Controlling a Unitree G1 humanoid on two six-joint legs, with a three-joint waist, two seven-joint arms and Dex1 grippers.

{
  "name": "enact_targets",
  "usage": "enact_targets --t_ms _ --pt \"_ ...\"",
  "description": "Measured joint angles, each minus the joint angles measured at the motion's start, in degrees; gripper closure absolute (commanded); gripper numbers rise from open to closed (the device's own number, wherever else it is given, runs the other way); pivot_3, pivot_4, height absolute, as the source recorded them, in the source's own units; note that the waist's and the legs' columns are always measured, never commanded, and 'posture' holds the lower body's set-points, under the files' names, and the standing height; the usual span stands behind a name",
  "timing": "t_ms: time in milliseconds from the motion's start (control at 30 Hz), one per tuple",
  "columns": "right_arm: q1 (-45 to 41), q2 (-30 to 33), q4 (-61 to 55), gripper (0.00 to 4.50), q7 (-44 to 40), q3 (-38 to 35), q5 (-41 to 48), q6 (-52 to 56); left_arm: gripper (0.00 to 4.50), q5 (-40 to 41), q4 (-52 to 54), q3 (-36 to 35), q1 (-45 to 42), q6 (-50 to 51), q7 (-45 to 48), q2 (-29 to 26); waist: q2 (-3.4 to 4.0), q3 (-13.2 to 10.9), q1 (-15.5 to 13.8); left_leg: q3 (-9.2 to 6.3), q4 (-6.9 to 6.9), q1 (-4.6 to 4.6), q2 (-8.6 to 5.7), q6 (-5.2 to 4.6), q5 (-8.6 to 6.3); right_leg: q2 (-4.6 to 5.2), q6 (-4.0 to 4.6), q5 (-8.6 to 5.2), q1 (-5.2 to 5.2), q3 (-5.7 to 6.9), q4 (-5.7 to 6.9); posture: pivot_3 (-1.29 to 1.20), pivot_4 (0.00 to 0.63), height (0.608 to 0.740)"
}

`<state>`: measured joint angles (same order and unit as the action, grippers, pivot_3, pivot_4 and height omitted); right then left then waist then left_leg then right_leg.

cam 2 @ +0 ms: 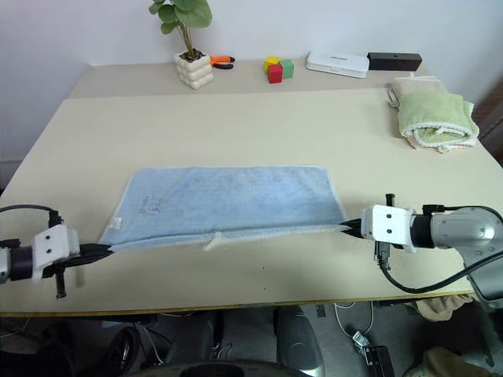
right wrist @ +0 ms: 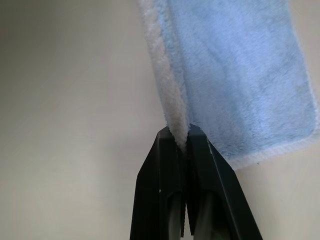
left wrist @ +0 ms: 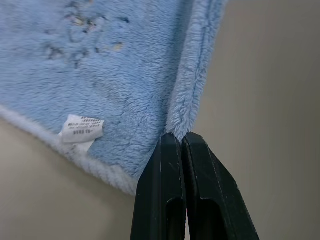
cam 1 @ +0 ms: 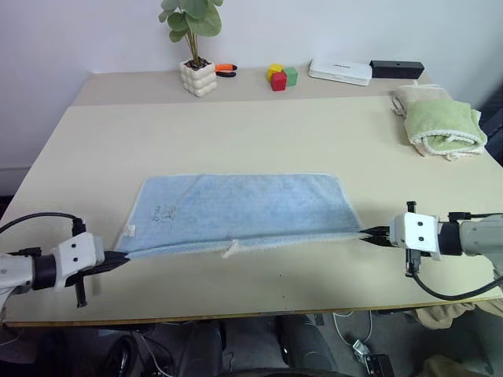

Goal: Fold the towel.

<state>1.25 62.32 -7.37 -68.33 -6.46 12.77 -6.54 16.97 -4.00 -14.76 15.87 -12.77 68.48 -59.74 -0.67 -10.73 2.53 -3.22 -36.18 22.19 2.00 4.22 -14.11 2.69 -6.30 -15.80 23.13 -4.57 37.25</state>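
I see the towel [cam 1: 240, 210] spread flat on the table [cam 1: 259, 133], stretched between my two grippers along its near edge. My left gripper [cam 1: 124, 257] pinches the near left corner, and my right gripper [cam 1: 366, 234] is clamped on the near right corner.

Towel [cam 1: 240, 210]: light blue terry cloth, pale edging, lying flat in centre frame. Near edge doubled over, stretched taut left to right. Dark printed mark at left; small white tag at lower-left corner.
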Motion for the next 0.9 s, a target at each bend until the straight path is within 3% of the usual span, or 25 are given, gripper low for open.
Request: enact_targets --t_ms 300,567,900 --pt "6.55 0.83 -4.9 4.5 -3.67 -3.31 3.21 3.88 4.44 -1.23 -0.47 -1.85 2.65 -4.64 1.52 0.18 -0.05 -0.02 -0.11 0.0 -0.02 0.0 0.0 0.0 0.0 -0.01 0.02 -0.01 0.0 0.0 -0.01 0.0 0.15 0.74" --pt "-3.59 -0.81 -1.55 4.5 -2.18 -1.61 2.77 4.9 4.44 0.69 -2.98 1.33 -12.03 2.85 3.55 0.82 -0.08 -0.03 -0.04 -0.01 -0.01 0.03 -0.01 0.0 0.0 -0.01 -0.03 0.02 0.01 0.01 -0.02 0.0 0.15 0.74" --pt "-16.64 -6.71 8.99 4.5 1.62 4.29 -3.06 2.63 4.44 0.25 -12.7 7.9 -32.14 10.21 4.1 6.04 -0.07 -0.03 0.04 -0.05 -0.02 0.09 -0.01 -0.02 -0.01 -0.04 -0.27 0.14 0.1 0.04 0.06 0.0 0.15 0.74"
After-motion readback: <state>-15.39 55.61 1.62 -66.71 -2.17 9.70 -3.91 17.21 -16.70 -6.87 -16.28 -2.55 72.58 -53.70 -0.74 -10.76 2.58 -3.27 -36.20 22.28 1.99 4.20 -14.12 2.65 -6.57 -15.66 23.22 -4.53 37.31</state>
